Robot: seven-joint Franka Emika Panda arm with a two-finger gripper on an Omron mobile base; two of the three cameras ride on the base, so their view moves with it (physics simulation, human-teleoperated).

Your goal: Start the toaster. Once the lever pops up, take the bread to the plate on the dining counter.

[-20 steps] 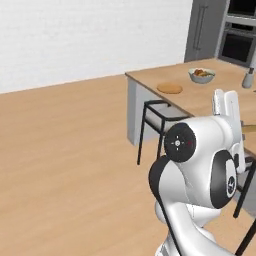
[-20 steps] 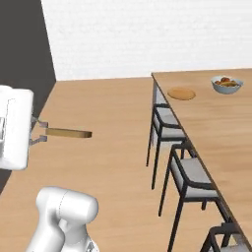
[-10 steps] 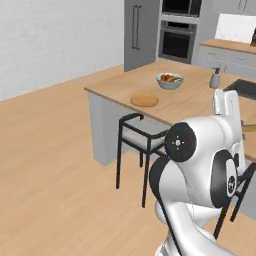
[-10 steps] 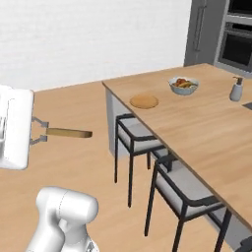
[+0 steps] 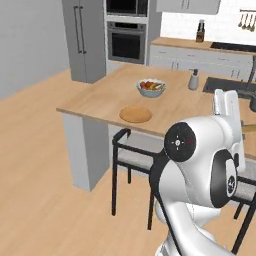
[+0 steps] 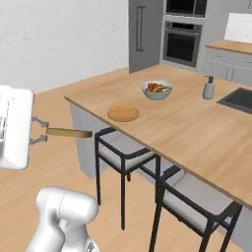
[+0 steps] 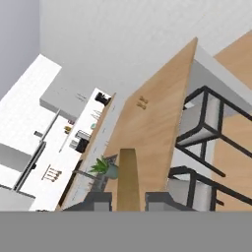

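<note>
The bread (image 6: 69,132) rides flat in the gripper (image 6: 39,134), jaws clamped on one narrow end, its long axis poking straight out ahead over the wood floor. The plate (image 6: 123,112) lies off to the right and farther on, near the dining counter's (image 6: 197,133) corner, fruit bowl (image 6: 157,90) just beyond. No labels or writing readable anywhere.

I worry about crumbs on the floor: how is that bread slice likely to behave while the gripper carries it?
The bread sticks out level from the gripper without sagging, so it is probably stiff. It looks thin, so likely light and brittle under a hard squeeze. Held at one end only, it might pivot on a sudden jolt.
</note>
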